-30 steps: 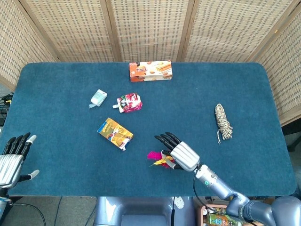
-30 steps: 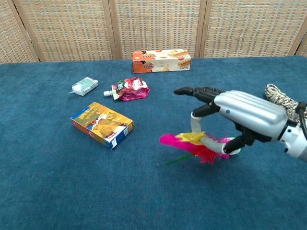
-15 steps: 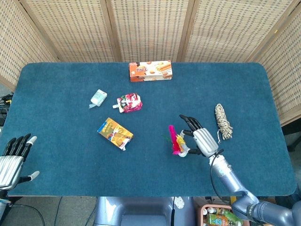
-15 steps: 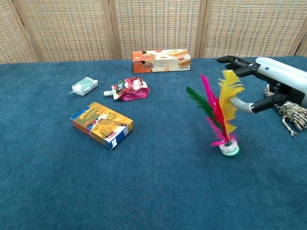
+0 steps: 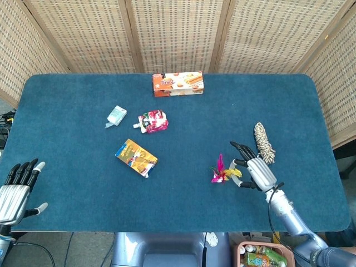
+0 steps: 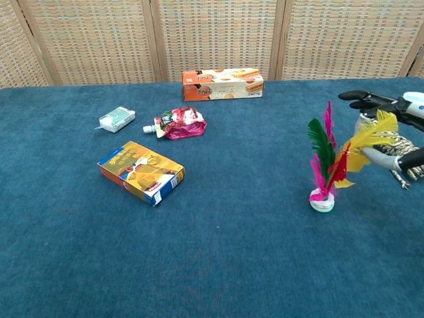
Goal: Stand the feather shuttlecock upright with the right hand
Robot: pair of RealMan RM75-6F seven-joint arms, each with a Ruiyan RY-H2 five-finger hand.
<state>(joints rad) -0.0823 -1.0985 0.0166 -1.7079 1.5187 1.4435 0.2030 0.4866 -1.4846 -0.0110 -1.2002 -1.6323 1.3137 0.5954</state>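
At the near left corner of the blue tabletop [image 5: 67, 189], the left hand [image 5: 14, 186] hangs above the surface with its fingers spread and nothing in it, well apart from every object; only the head view shows it. On the near right, the feather shuttlecock [image 6: 330, 162] stands upright on its white base, its green, pink, red and yellow feathers fanning upward. The right hand [image 5: 253, 169] is just to its right with the fingers apart; in the chest view a yellow feather lies across the fingers at the frame edge, and whether the hand touches it or merely sits behind it cannot be told, but the fingers are not closed around the shuttlecock. A coil of rope [image 5: 263, 142] lies just beyond the right hand, toward the right edge, and partly shows behind the hand in the chest view. To the left of the shuttlecock, near the middle of the tabletop, a yellow and orange box [image 6: 140, 171] lies flat at an angle. Farther back and slightly right of that box sits a pink pouch [image 6: 179, 123] with a white spout pointing left, and a small pale green packet [image 6: 117, 118] lies just to its left. At the far edge, near the middle, an orange biscuit box [image 6: 222, 83] lies on its long side in front of the woven screen [image 5: 178, 33].
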